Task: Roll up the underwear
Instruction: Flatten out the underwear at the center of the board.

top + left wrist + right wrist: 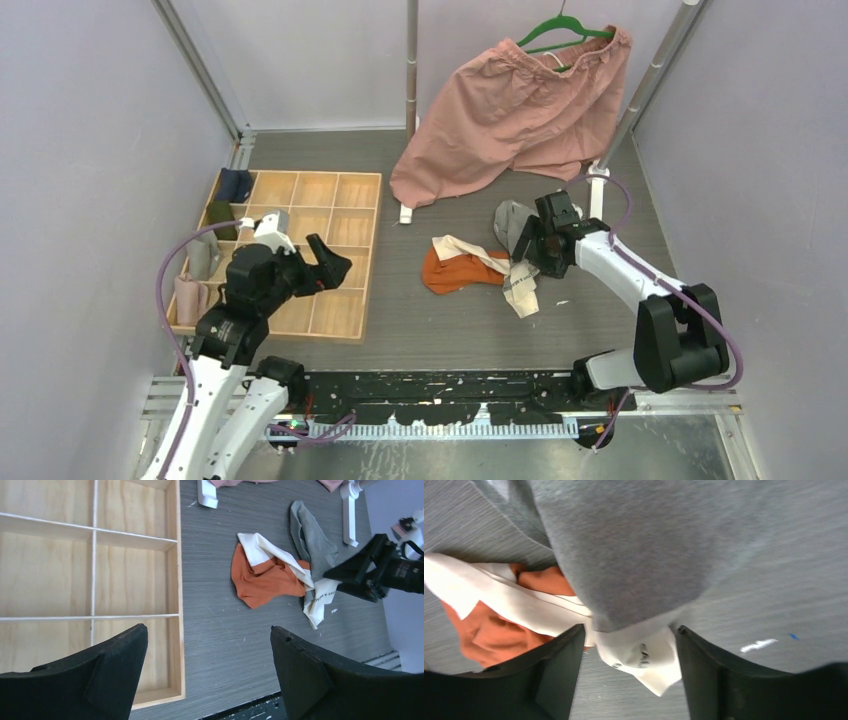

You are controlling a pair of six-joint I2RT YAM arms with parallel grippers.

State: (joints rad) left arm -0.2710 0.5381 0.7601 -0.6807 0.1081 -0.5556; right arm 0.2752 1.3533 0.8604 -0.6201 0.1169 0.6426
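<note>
Crumpled on the dark table lies the rust-orange underwear (460, 272) (265, 582) (489, 632), with cream trim. The grey underwear (510, 222) (312, 537) (639, 545) lies beside it and overlaps its right edge. Its cream waistband (522, 290) (639, 650) points toward the near edge. My right gripper (528, 250) (630, 628) is low over this waistband, open, one finger on each side of it with small gaps. My left gripper (328, 265) (207, 630) hovers wide open over the right edge of the wooden tray, holding nothing.
A wooden divided tray (300, 173) sits at the left with rolled garments (200, 258) in its leftmost cells. Big pink shorts (510, 110) hang from a green hanger (560, 30) at the back, draping onto the table. A metal pole (411, 60) stands beside them.
</note>
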